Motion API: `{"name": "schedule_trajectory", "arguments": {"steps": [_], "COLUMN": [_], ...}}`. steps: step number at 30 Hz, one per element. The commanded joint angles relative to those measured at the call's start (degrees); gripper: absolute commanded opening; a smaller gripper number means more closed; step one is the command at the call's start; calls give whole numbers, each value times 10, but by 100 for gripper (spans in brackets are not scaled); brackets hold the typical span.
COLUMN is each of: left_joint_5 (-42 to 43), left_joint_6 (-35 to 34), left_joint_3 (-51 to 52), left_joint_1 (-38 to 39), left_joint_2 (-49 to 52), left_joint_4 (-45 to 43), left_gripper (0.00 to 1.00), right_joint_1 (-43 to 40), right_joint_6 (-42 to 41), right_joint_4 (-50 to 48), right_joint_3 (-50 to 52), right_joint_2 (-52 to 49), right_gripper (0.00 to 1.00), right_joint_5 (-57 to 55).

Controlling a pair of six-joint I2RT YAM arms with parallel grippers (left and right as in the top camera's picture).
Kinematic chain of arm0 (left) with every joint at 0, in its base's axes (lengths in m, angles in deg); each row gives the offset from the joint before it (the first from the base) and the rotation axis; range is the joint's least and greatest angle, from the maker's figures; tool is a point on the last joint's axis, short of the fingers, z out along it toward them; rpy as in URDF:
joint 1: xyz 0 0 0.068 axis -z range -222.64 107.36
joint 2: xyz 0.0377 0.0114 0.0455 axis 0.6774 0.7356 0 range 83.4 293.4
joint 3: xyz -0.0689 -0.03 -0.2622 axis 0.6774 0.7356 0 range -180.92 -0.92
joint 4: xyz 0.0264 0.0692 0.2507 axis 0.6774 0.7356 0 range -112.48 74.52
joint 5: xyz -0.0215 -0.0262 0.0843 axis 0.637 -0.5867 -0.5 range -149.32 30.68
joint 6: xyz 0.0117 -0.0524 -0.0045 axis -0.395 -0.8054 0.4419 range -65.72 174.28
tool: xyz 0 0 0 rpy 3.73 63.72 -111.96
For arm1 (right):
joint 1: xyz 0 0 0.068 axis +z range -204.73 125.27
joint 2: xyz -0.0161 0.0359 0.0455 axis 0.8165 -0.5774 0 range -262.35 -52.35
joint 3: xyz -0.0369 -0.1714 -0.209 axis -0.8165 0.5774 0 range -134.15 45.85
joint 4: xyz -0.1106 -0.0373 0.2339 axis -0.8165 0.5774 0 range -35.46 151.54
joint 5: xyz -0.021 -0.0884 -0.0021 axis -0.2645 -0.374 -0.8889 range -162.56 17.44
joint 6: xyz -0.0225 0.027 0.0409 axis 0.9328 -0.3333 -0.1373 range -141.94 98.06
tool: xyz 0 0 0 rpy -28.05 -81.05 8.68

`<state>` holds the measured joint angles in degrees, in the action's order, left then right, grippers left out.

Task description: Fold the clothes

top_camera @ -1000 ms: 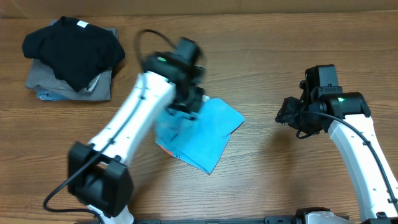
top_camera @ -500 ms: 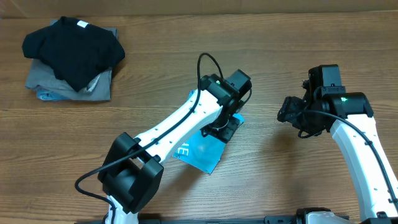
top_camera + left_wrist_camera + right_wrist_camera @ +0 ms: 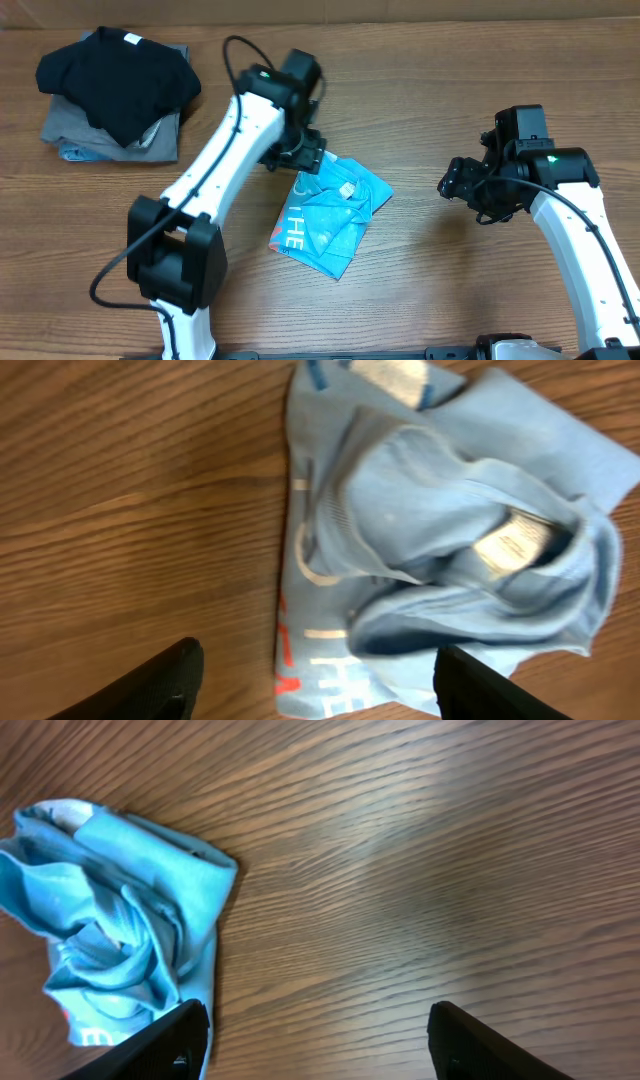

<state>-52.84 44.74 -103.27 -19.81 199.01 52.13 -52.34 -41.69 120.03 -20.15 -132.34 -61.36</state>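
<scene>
The clothes, a light sky-blue T-shirt (image 3: 330, 215), lie loosely bunched on the wooden table (image 3: 430, 90), with white lettering and a little red at the lower left edge. In the left wrist view the shirt (image 3: 430, 540) shows its collar and label, rumpled. My left gripper (image 3: 303, 157) hovers open well above the shirt's upper-left corner, holding nothing; its fingertips (image 3: 160, 682) straddle the shirt's printed edge, with the gripper (image 3: 320, 690) over it. My right gripper (image 3: 458, 185) stands open over bare table, right of the shirt (image 3: 120, 920); the gripper (image 3: 320, 1045) is empty.
A black shirt (image 3: 120, 75) lies on top of folded grey garments (image 3: 115, 143) at the far left corner. The table's back edge runs along the top of the overhead view.
My left gripper has opened and let go of the shirt. The shirt now lies bunched with its lettering showing. My right gripper has opened a little wider.
</scene>
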Motion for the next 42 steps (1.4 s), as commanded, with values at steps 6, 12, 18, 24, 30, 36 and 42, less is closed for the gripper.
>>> {"name": "schedule_trajectory", "arguments": {"steps": [6, 12, 18, 24, 30, 36, 42], "left_joint_5": [255, 302, 298, 290, 303, 301, 301], "left_joint_6": [154, 199, 203, 203, 212, 229, 248], "left_joint_3": [7, 7, 37, 53, 23, 17, 67], "left_joint_1": [-42, -38, -31, -32, -65, -135, -152], "left_joint_2": [123, 179, 194, 194, 180, 150, 155], "left_joint_4": [5, 7, -27, -40, 8, -2, -31], "left_gripper": [81, 81, 56, 59, 61, 89, 93], "right_joint_1": [3, 3, 3, 3, 3, 3, 3], "right_joint_6": [22, 22, 22, 22, 23, 33, 33], "right_joint_4": [-2, 2, 2, 2, 2, 2, 0], "right_joint_3": [-15, -15, -15, -15, -15, -15, -15], "right_joint_2": [-4, -4, -4, -4, -4, -4, -4], "right_gripper": [73, 73, 72, 72, 72, 72, 72], "right_joint_5": [54, 54, 54, 54, 54, 54, 54]}}
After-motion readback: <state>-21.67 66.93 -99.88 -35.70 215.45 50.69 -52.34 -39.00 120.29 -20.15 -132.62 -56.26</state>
